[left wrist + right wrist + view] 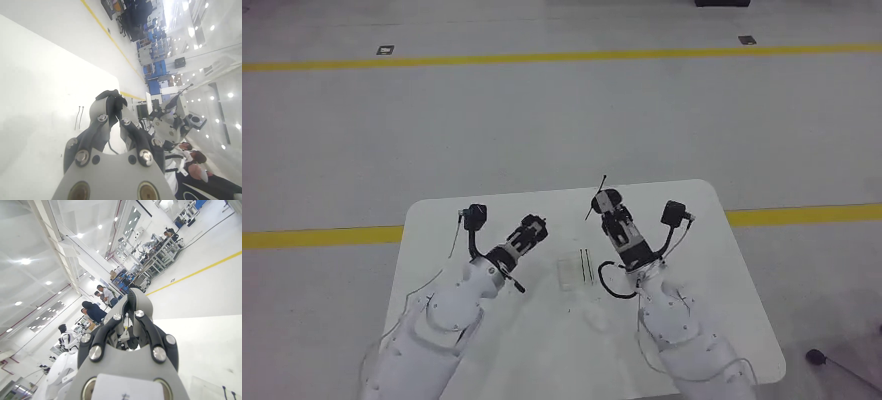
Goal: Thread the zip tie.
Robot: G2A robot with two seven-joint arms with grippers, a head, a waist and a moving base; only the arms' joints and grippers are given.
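My right gripper (608, 207) is held up over the far middle of the white table (712, 300), shut on a black zip tie (598, 192) that sticks out past its fingers. From the left wrist view the same zip tie (184, 90) rises from that gripper (171, 106). In its own view the right gripper (130, 293) has its fingers pressed together. My left gripper (533, 230) is a short way to its left, raised, with its black-padded fingers shut (115, 99); I see nothing held between them. Two spare zip ties (584, 263) lie flat between the arms.
The two spare ties (79, 117) lie on a clear flat tray (568, 273) near the table's middle, and they (228, 393) show again in the right wrist view. A yellow floor line (802, 214) runs past the table's far side.
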